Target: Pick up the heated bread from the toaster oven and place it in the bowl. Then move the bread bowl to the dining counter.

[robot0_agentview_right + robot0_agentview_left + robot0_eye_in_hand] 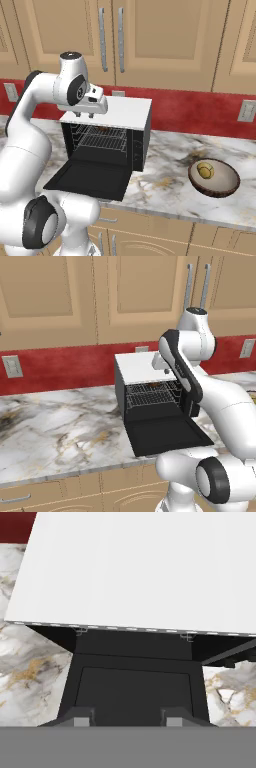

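Note:
The black toaster oven [140, 368] with its white top [135, 567] stands on the marble counter, its door [87, 180] dropped open. A small brown patch, the heated bread [154, 384], shows at the back of the wire rack [102, 139]. My gripper [84, 115] hangs just above the oven's front top edge, pointing down, open, with nothing between its fingers [82, 718]. The dark-brown bowl [222, 186] sits on the counter to the oven's right, with a small yellowish round lump in it. The dining counter is out of view.
Marble counter [55, 431] stretches left of the oven, backed by a red wall [195, 107] with outlets. Tan wall cabinets [60, 296] hang overhead, close above my arm. Drawers run below the counter edge.

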Tool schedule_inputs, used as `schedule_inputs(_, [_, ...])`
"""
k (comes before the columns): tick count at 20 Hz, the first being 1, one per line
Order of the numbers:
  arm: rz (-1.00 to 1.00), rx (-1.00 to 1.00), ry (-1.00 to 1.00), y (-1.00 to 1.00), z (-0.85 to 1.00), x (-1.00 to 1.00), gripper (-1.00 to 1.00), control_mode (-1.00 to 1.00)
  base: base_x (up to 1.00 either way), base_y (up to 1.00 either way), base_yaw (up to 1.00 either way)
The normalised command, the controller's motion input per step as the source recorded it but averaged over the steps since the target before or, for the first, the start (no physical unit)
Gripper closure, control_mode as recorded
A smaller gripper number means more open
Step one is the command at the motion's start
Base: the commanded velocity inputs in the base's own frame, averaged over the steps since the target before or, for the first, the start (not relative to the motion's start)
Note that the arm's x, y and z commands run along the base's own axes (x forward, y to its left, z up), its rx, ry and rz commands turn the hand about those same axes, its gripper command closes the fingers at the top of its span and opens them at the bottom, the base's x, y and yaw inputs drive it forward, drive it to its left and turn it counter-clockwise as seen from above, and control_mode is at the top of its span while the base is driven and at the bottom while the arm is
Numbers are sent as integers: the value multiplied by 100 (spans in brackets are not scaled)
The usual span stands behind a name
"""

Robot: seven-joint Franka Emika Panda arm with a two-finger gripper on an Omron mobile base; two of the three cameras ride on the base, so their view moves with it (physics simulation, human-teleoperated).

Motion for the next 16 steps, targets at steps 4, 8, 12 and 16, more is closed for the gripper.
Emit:
schedule_inputs(4, [0,0,-4,0,-6,-17,-100,-100,0,0,0])
schedule_inputs(8, [0,0,-5,0,-12,-30,-100,-100,0,0,0])
schedule_inputs(12, [0,0,-8,0,-6,-29,-100,-100,0,0,0])
schedule_inputs(16, [0,0,-11,0,-8,-27,-100,-100,0,0,0])
